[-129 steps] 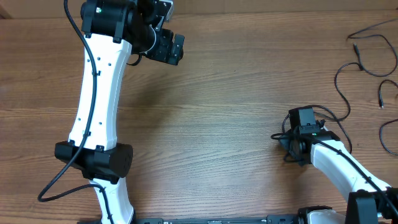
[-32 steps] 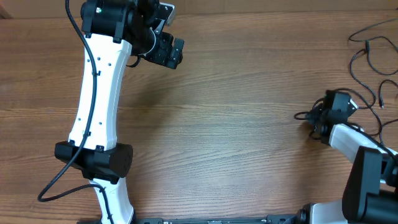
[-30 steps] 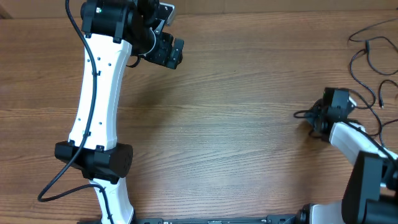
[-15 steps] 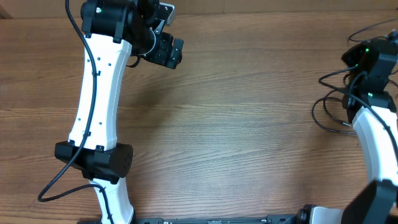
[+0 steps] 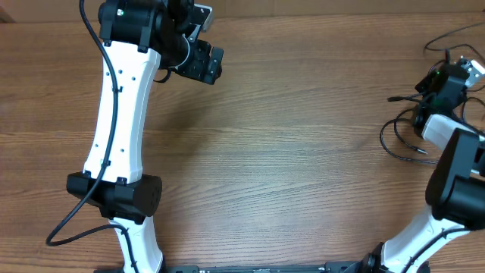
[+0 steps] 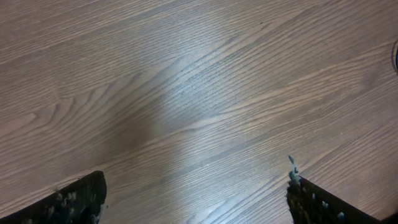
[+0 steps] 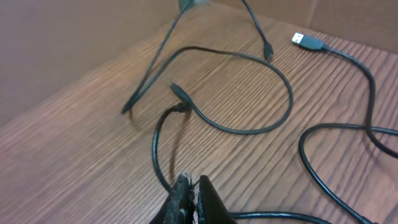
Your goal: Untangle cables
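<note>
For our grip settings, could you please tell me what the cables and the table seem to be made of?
Cables: likely rubber or plastic sheathing, matte black, bending in smooth loops. Table: wood or wood-look laminate, brown with clear grain lines and a faint sheen.

The left arm, at the left of the overhead frame, has a long white link dotted with small dark screws. Bulky black joint housings cap its ends, and a thick black cord loops beside it. The right arm, at the right edge, is white and black, with a green light near its wrist. Up close, the fingertips look black and speckled.
</note>
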